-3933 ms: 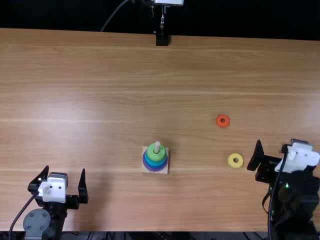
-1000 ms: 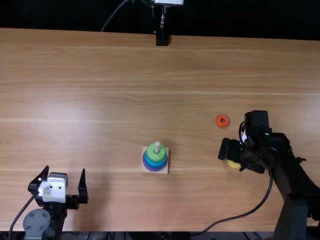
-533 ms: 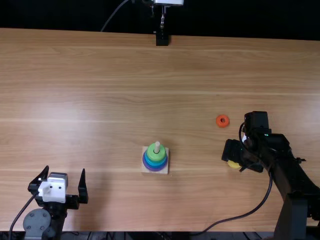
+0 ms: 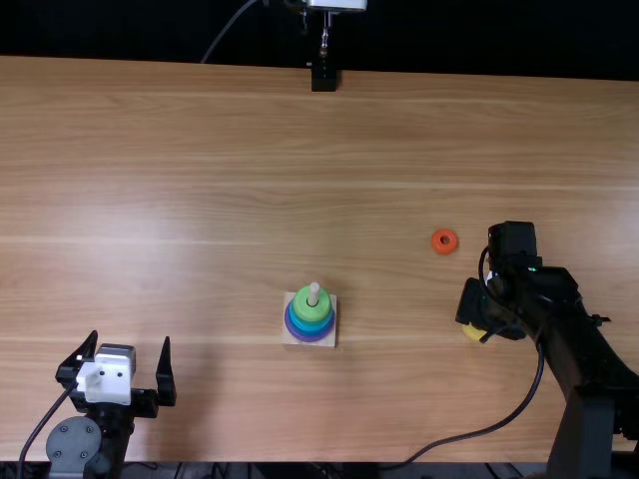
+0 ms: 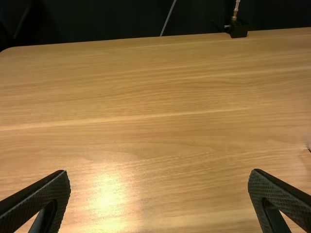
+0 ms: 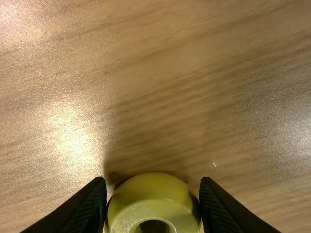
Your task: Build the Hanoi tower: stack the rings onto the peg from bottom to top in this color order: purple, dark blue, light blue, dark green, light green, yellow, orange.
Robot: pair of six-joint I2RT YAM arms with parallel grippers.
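Yellow ring pinched at the right of the tabletop, tower waiting near the middle

From where I stand, at the far left over the light brown wooden tabletop [image 4: 200, 200], the left gripper [image 4: 128, 344] has its two flat black fingers [image 5: 41, 199] spread wide, holding nothing.

Right of it, near the middle, a square pale wooden base [image 4: 289, 339] carries an upright peg [image 4: 314, 291]. Rings are stacked around that peg, from a purple ring [image 4: 311, 338] at the bottom to a light green ring [image 4: 304, 302] on top. The peg's tip pokes out above.

Farther right, a small glossy orange ring [image 4: 435, 242] lies flat, apart from both grippers.

Next comes a thick, smooth yellow ring [image 6: 150, 187], well to the right of the tower. It looks light and stiff, unlikely to break or squash, though its rounded, shiny rim could slip if pinched off-centre. The best hold is across the widest part of the outer rim, on opposite sides, leaving the hole free for the peg.

That is about how the right gripper [image 6: 153, 180] has it: the ring sits between the fingers, one against each side, as near as I can judge. Its hole is uncovered, and it sits low between the tips, so a centred, even squeeze matters.
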